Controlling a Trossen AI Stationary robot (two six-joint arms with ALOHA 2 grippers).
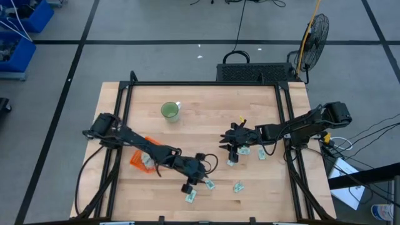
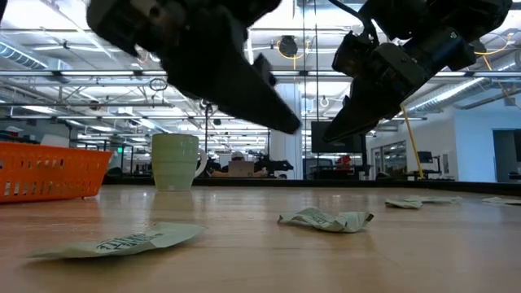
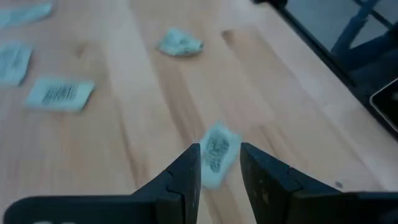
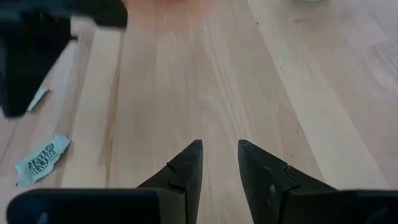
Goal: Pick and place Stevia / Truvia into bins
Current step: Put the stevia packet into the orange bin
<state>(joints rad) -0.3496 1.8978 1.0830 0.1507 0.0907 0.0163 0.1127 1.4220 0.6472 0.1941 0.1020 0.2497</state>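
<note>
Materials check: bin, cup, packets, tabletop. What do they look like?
Bin: orange plastic, probably; slotted mesh-like walls. Cup: pale green, smooth with a soft sheen, ceramic or plastic, unclear. Packets: thin paper, creased and crumpled, printed. Tabletop: light wood, visible plank seams and grain, satin finish.

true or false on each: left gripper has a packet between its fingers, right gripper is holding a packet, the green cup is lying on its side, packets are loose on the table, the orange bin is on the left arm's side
1. The left gripper has a packet between its fingers. False: the packet seen there lies on the table below.
2. The right gripper is holding a packet. False: nothing sits between its open fingers, only bare table.
3. The green cup lies on its side. False: it stands upright.
4. Packets lie loose on the table. True, for example one near the front edge.
5. The orange bin is on the left arm's side. True.
</note>
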